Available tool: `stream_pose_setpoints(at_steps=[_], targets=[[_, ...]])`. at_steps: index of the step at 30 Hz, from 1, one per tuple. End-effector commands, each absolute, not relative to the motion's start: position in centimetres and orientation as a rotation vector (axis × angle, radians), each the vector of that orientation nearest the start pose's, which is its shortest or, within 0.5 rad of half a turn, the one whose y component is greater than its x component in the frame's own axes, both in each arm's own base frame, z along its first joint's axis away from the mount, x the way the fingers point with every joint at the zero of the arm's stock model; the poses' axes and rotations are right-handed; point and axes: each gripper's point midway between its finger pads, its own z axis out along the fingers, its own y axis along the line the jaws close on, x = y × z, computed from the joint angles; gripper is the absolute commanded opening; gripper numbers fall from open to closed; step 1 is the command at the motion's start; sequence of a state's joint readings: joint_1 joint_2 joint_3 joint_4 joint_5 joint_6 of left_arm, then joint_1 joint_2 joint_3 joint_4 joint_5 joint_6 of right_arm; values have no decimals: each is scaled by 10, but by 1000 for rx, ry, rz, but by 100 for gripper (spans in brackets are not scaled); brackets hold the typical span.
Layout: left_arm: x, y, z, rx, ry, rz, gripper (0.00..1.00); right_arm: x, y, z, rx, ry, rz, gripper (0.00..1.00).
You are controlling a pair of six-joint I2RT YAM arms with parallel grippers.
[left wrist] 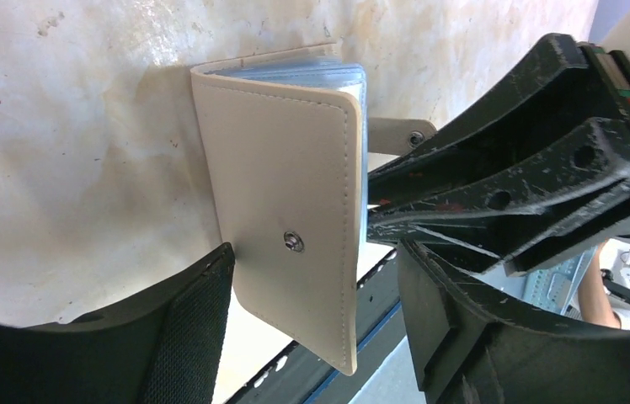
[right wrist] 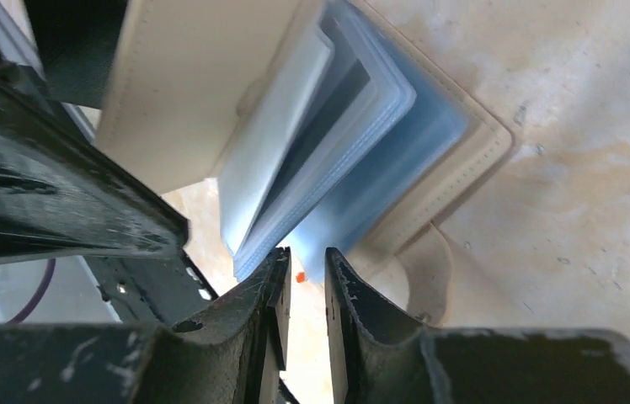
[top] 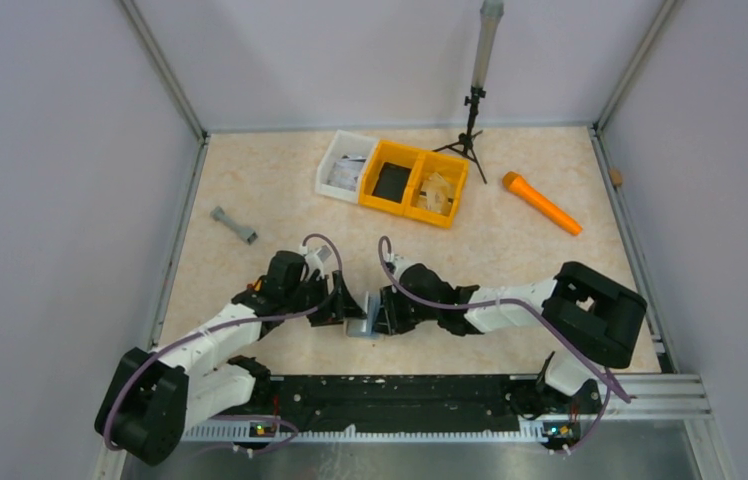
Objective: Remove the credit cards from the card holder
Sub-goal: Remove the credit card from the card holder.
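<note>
Inside the parted left tool, the right tool pinches the card holder.

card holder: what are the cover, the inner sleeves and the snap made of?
Cover: tan leather or faux leather, can't tell which; matte and smooth, with a stitched seam along the edge.
Sleeves: thin clear plastic, glossy with a bluish tint; the stacked layers show through each other.
Snap: looks like metal; a small shiny silver stud.

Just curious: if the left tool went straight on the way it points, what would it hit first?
Probably the card holder, standing between the open fingers of the left tool; depth is hard to judge.
</note>
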State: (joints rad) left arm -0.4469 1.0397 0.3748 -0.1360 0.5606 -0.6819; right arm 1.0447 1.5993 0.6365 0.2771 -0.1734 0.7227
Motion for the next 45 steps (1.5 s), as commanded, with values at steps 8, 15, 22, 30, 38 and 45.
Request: stream_pose_setpoints(at_steps=[8, 15, 22, 30, 38, 45], targets=[[163, -211, 57, 25, 2555, -1199, 74, 155, 401, 76, -563, 2302, 1199, 25], [162, -214, 64, 24, 2522, -1240, 74, 155, 409, 77, -575, 2297, 1235, 26], [157, -217, 68, 26, 2503, -1295, 78, 156, 413, 87, -564, 2269, 1267, 28], [155, -215, 65, 4, 2505, -1287, 50, 157, 412, 96, -539, 2244, 1279, 31], [156, -211, 66, -3, 2501, -1254, 35, 160, 398, 82, -534, 2302, 1171, 31], [158, -209, 76, 16, 2488, -1228, 39, 170, 360, 52, -552, 2398, 867, 43]])
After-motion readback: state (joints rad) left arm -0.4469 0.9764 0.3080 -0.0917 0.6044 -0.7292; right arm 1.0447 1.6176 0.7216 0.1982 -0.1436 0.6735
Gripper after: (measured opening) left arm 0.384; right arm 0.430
